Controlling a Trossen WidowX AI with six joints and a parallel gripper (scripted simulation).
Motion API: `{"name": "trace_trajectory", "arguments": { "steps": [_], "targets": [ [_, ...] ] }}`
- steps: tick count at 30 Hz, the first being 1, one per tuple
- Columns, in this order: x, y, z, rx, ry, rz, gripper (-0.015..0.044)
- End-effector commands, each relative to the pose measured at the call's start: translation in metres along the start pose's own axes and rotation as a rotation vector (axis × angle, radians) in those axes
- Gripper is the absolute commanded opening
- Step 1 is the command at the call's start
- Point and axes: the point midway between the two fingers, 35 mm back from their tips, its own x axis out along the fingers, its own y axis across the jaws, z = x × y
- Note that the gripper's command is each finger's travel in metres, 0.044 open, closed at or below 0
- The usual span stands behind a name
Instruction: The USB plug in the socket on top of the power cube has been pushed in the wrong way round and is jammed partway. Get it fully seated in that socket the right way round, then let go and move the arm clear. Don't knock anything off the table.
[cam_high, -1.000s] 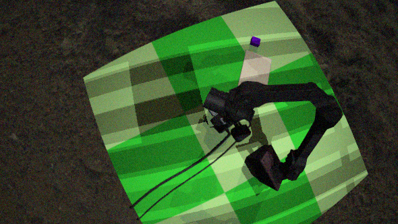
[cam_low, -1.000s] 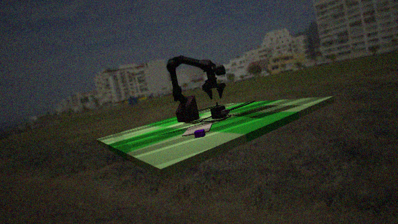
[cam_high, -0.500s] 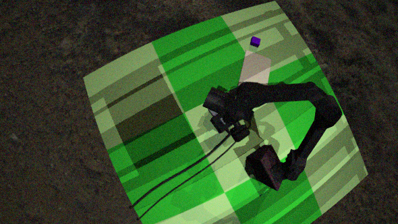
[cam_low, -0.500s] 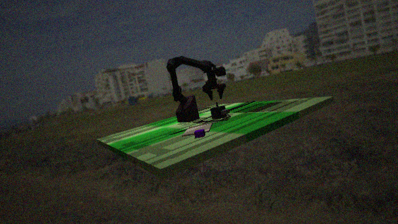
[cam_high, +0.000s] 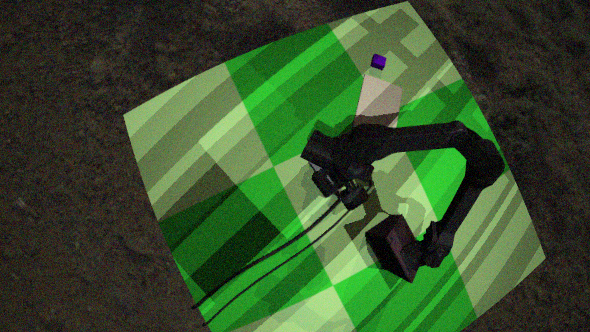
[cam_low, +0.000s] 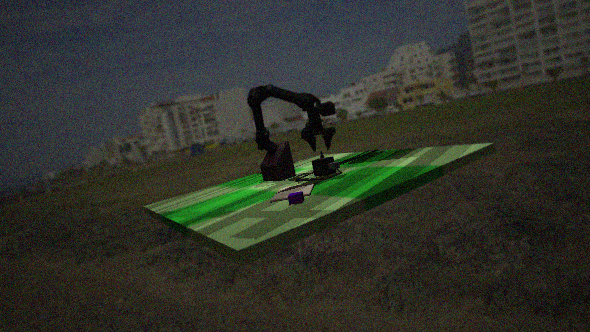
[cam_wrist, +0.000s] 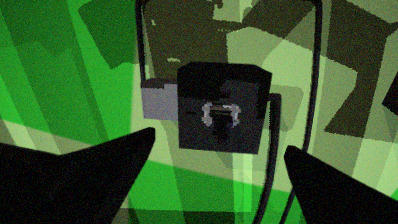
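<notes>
The black power cube (cam_low: 323, 167) (cam_wrist: 192, 132) stands on the table, seen from above in the wrist view. The dark USB plug (cam_low: 322, 155) (cam_wrist: 221, 125) stands up from its top, with a pale socket outline around its base. How deep it sits and which way round it is cannot be told. My gripper (cam_high: 341, 191) (cam_low: 321, 146) (cam_wrist: 219, 142) is open and empty, pointing down above the cube, its fingertips above the plug and to either side of it in the wrist view. In the top view the arm and gripper mostly hide the cube and plug.
A grey block (cam_wrist: 159, 102) adjoins the cube's left side in the wrist view. Black cables (cam_high: 265, 256) (cam_wrist: 318, 60) run around the cube and over the table's edge. A pinkish flat plate (cam_high: 378, 97) and a small purple cube (cam_high: 378, 62) (cam_low: 296, 198) lie farther off.
</notes>
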Motion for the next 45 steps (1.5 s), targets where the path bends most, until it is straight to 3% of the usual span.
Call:
{"name": "trace_trajectory", "arguments": {
  "steps": [1,10,26,45],
  "targets": [
    [0.0060,-0.0020,-0.0006,-0.012,-0.007,-0.005,0.0440],
    [0.0087,-0.0020,-0.0005,-0.012,-0.007,-0.005,0.0440],
    [0.0068,-0.0012,-0.0001,-0.003,-0.002,-0.003,0.0020],
    [0.0071,-0.0014,-0.0001,-0.003,-0.003,-0.004,0.0000]
  ]
}}
